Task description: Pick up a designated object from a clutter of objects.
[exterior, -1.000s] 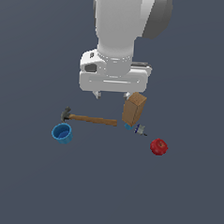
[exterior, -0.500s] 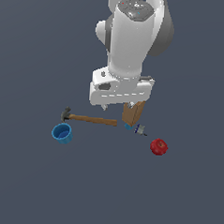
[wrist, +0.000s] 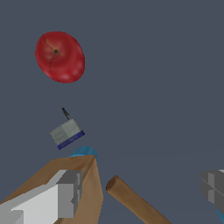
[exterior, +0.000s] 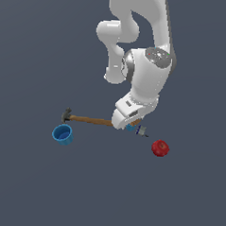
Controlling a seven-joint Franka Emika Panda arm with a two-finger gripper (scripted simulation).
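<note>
The designated object (wrist: 67,133) is a tiny grey block with a navy edge and a thin dark stub. It lies on the floor between the red apple (wrist: 60,56) and the tan brown box (wrist: 85,181). In the exterior view the designated object (exterior: 142,131) sits just beside the arm's hand (exterior: 126,115), with the small light blue cylinder (exterior: 131,129) next to it. My gripper (wrist: 141,189) is open and holds nothing. One finger (wrist: 63,197) shows in front of the box, the other finger (wrist: 213,186) far apart from it. The designated object lies beyond the fingertips, untouched.
The wooden-handled hammer (exterior: 88,119) lies toward the exterior view's left, and its handle end (wrist: 131,201) shows between my fingers. A blue cup (exterior: 63,134) stands near the hammer head. The apple (exterior: 160,148) rests at the exterior view's right. The hand hides most of the box.
The arm has bent over and the hand has dropped low, tilting over the brown box and covering it. The objects on the floor have not moved.
</note>
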